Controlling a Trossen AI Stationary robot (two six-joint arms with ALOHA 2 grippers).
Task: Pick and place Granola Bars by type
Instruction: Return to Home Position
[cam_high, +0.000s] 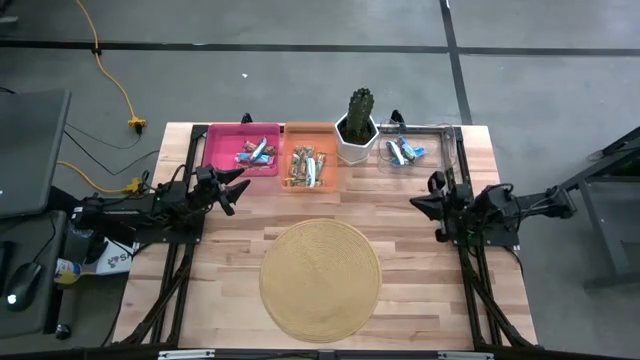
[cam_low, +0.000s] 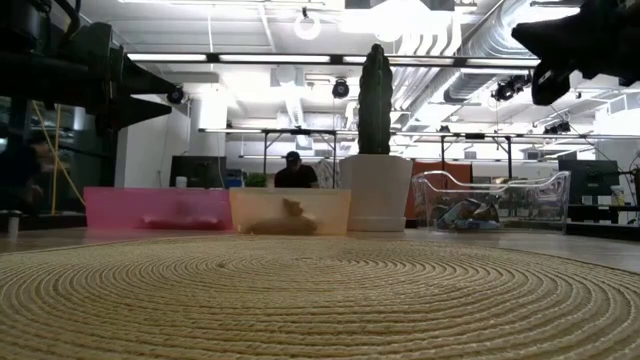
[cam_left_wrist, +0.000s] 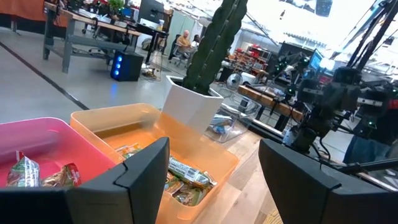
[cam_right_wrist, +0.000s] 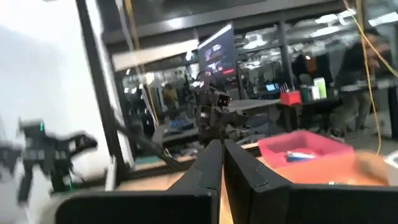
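Granola bars lie sorted in three trays along the table's far edge. A pink tray holds several bars, an orange tray holds tan-wrapped bars, and a clear tray holds blue-and-white bars. My left gripper hovers open and level at the table's left side, near the pink tray, with nothing between its fingers. My right gripper hangs shut and empty at the table's right side, just on the near side of the clear tray.
A green cactus in a white pot stands between the orange and clear trays. A round woven mat covers the table's near middle. Bare wood lies between the mat and the trays. People and desks show in the room behind.
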